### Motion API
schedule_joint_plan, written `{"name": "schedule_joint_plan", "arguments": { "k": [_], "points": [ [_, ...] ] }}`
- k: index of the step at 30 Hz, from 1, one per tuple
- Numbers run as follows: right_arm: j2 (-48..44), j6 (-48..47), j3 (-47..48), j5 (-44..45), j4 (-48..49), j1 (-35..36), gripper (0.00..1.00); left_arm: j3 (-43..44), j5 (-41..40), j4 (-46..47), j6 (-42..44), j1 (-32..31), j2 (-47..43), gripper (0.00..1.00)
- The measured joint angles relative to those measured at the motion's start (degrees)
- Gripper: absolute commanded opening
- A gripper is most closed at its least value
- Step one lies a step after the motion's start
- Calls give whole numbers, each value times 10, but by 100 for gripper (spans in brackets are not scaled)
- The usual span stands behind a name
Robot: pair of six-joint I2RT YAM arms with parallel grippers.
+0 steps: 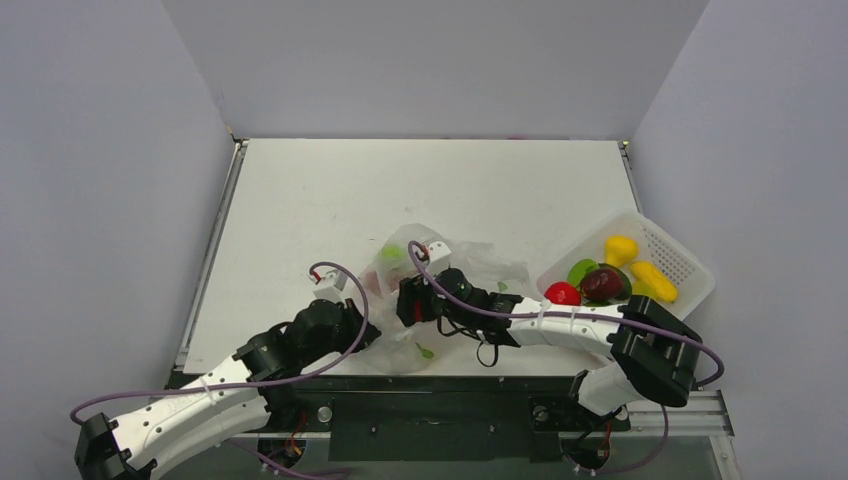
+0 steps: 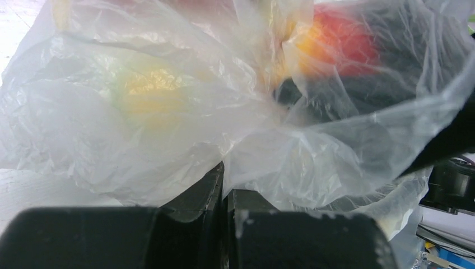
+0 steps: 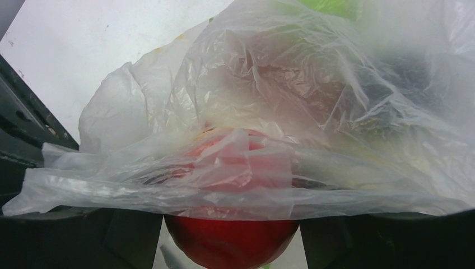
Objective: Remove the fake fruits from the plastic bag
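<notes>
The plastic bag (image 1: 470, 262) lies crumpled near the table's front edge, between my two arms. My left gripper (image 1: 360, 325) is shut on a fold of its film; in the left wrist view the jaws (image 2: 225, 182) are closed with the bag (image 2: 168, 129) bunched above them. A red-orange fruit (image 2: 336, 42) shows blurred through the film. My right gripper (image 1: 405, 300) reaches into the bag from the right. In the right wrist view it (image 3: 231, 224) holds a glossy red fruit (image 3: 229, 244) between its fingers, with bag film (image 3: 252, 185) draped over the fruit. A lime green fruit (image 1: 392, 254) shows in the bag.
A white perforated basket (image 1: 680, 262) stands at the right edge. It holds a red fruit (image 1: 562, 293), a dark maroon one (image 1: 603, 284), a green one (image 1: 580, 270) and two yellow ones (image 1: 620, 248). The table's front edge runs just below the bag.
</notes>
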Motion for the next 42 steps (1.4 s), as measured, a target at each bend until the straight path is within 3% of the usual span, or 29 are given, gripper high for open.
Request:
{"name": "schedule_joint_plan", "arguments": {
  "k": [8, 12, 16, 17, 19, 30, 37, 39, 42],
  "points": [
    [43, 39, 11, -20, 0, -75, 44, 0, 17, 38, 5, 0, 38, 0],
    [90, 35, 19, -13, -5, -73, 59, 0, 40, 53, 15, 0, 77, 0],
    [98, 23, 18, 7, -20, -65, 68, 0, 63, 66, 27, 0, 106, 0],
    [97, 20, 18, 12, -22, -62, 77, 0, 68, 68, 30, 0, 113, 0],
    [94, 12, 18, 24, -25, -56, 84, 0, 75, 72, 34, 0, 125, 0],
    [39, 2, 3, 50, -36, -20, 86, 0, 101, 80, 47, 0, 150, 0],
    [67, -2, 2, 67, -35, -15, 83, 0, 102, 80, 49, 0, 150, 0],
    [79, -5, 5, 78, -41, -9, 77, 1, 102, 79, 50, 0, 149, 0],
    [92, -14, 16, 104, -62, 11, 62, 1, 102, 75, 51, 0, 146, 0]
  ]
}}
